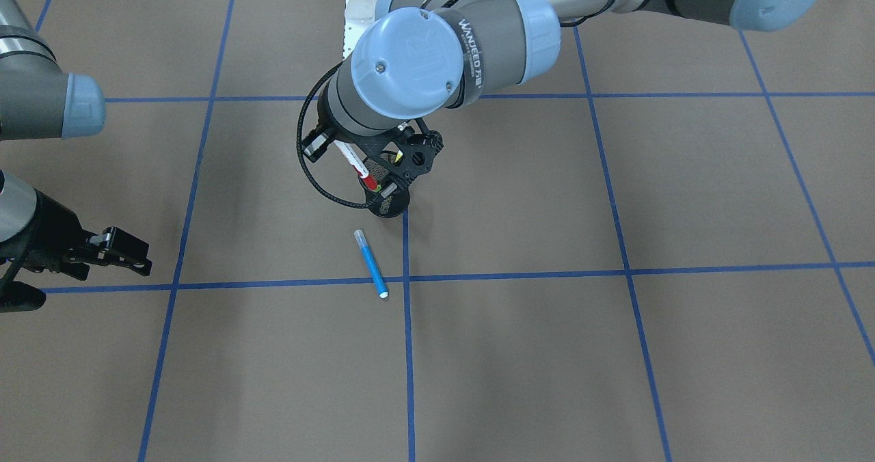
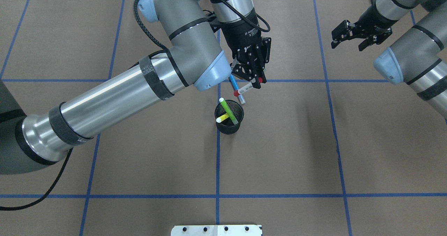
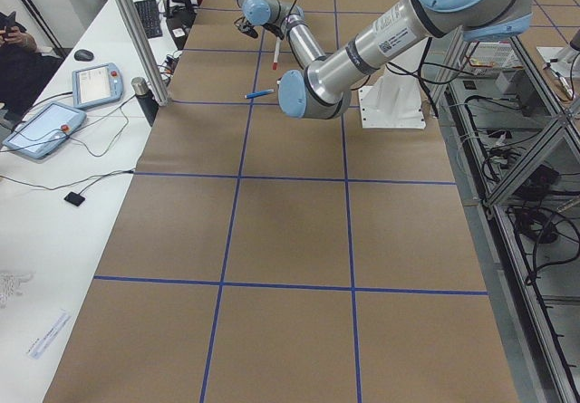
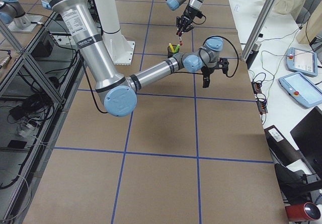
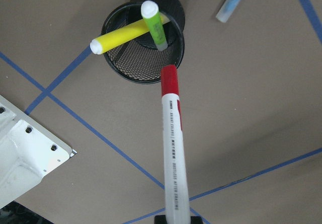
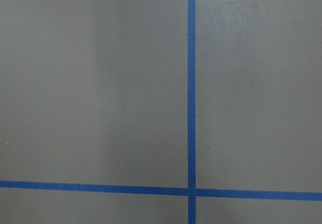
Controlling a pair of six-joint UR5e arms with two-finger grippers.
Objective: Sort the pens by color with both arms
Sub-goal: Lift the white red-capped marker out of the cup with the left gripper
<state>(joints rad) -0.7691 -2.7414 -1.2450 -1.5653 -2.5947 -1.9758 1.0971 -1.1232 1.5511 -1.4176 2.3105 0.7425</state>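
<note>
Brown table (image 2: 279, 152), blue tape grid. Left gripper (image 2: 256, 82) pinches the red pen (image 5: 171, 148) at one end, its tip near the cup (image 2: 228, 126) rim. Blue pen (image 1: 371, 264) lies nearby on the table. Right gripper (image 2: 352, 37) is spread and empty. Risk: the overhanging pen may strike the rim and topple the cup.

We are looking at a robotics lab: a long worktop (image 3: 290, 240) papered brown and gridded with blue tape (image 3: 272, 177), two jointed arms (image 4: 85, 38) by a white bolted pedestal (image 3: 391, 104), aluminium framing (image 3: 136, 32), teach pendants (image 3: 43, 129) and a keyboard (image 3: 148, 18) on the side bench (image 3: 54, 240), and cables (image 3: 544, 231) alongside.
</note>
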